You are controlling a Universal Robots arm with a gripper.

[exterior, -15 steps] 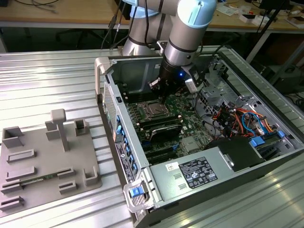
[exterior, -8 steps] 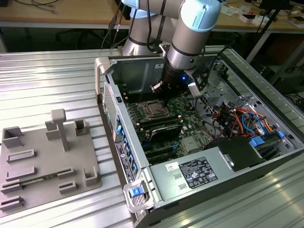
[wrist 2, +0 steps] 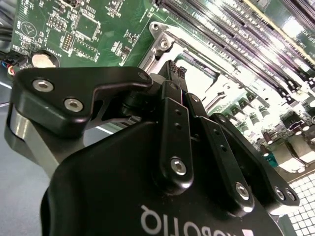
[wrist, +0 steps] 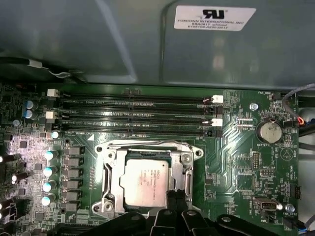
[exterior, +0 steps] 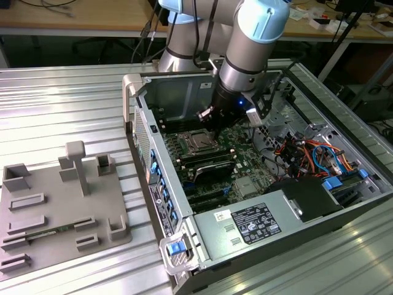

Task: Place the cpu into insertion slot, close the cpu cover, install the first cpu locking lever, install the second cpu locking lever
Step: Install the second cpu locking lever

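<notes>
Pincer (wrist: 172, 206) position: directly over the near edge of the insertion slot (wrist: 106, 194), fingertips drawn together, nothing held. Cpu (wrist: 145, 182) lies seated flat in the slot, cpu cover (wrist: 142, 146) framing it. Memory slots (wrist: 138, 115) run parallel beyond, towards the case wall (wrist: 98, 39).

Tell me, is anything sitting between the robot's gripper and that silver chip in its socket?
Nothing visible. In the first wrist view the gripper hangs right at the edge of the cpu, which lies in the insertion slot with the cpu cover framing it.
</notes>
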